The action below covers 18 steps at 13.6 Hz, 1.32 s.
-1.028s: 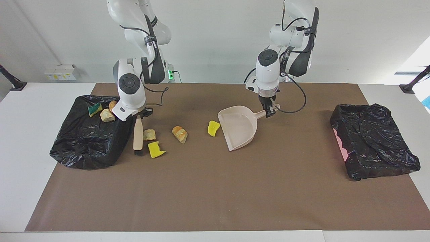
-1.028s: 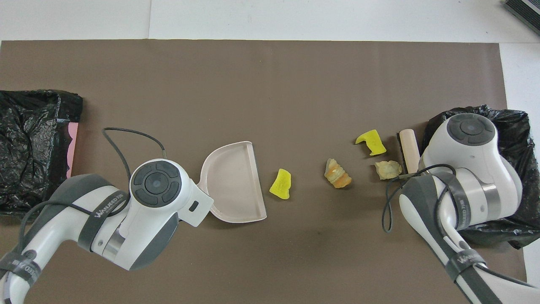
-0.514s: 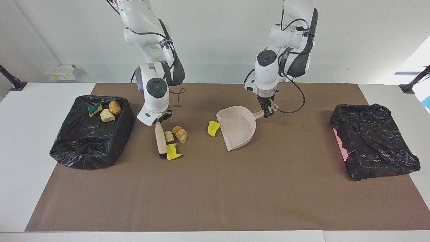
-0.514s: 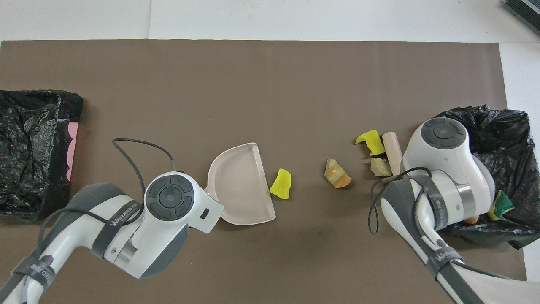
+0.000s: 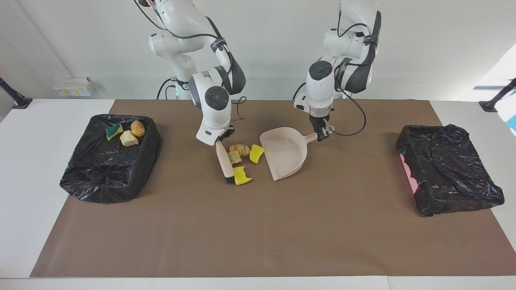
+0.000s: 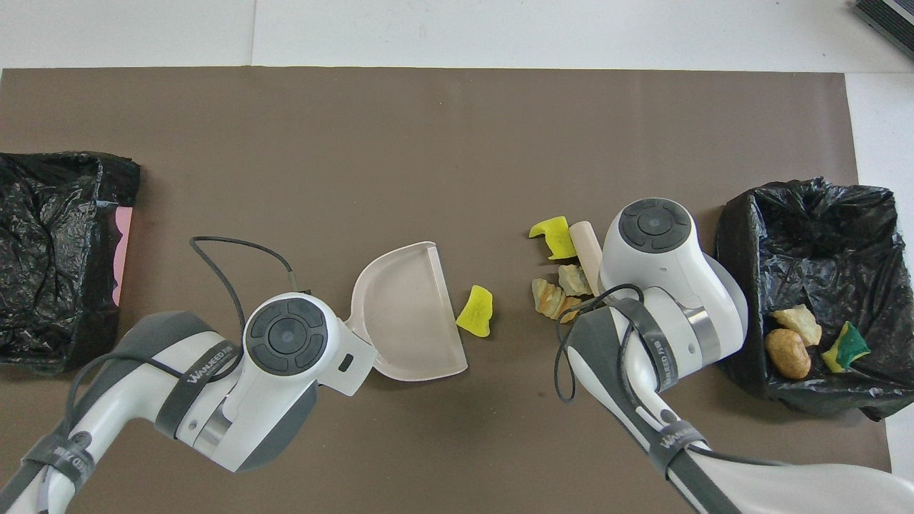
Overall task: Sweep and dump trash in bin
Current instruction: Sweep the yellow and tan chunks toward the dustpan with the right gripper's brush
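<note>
Now the right gripper (image 5: 224, 139), clamped on the brush (image 5: 224, 162), lays its long axis away from the robots against four trash scraps (image 5: 242, 155) beside the dustpan (image 5: 286, 151), whose handle the closed left gripper (image 5: 321, 136) holds.

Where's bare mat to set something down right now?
Free: the wide mat strip farther from the robots than the dustpan, and between dustpan and the closed bag. Crowded: between brush and dustpan, where four scraps bunch.
</note>
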Motion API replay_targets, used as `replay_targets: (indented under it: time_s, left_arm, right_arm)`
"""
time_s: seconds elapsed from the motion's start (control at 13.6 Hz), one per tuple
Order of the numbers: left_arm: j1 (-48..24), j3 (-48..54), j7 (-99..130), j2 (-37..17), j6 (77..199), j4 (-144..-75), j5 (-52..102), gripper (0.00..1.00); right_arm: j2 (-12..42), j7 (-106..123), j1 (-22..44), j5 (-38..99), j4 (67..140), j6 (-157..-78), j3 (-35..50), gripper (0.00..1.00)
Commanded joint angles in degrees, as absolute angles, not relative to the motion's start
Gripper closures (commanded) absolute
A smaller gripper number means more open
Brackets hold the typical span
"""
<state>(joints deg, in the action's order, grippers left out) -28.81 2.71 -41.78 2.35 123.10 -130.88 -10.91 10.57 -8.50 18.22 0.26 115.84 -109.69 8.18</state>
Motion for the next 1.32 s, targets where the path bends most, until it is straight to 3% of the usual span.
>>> replay_targets:
  time_s: [0.0,0.29,0.51,0.81,1.25]
  left_arm:
    - [-29.0,2.4,-41.5,3.8,124.6,-133.0,-11.9,1.0]
    - [-28.8,2.4,-41.5,3.7,124.7,-133.0,-11.5,1.0]
    - [-28.7,2.4,-41.5,3.6,125.2,-133.0,-11.4,1.0]
    - [-28.1,2.4,-41.6,3.4,125.6,-132.9,-11.3,1.0]
    - [-28.1,2.4,-41.6,3.4,125.7,-133.0,-11.3,1.0]
  right_arm:
    - [12.9,-12.8,21.9,5.2,112.6,-110.6,8.3,1.0]
    - [15.1,-17.7,28.3,11.5,111.6,-116.4,8.3,1.0]
    - [14.3,-17.7,30.8,19.6,111.7,-116.2,9.0,1.0]
    - [8.5,-17.9,30.1,23.3,112.0,-105.9,8.8,1.0]
    - [1.4,-18.2,21.5,19.3,112.5,-90.8,8.4,1.0]
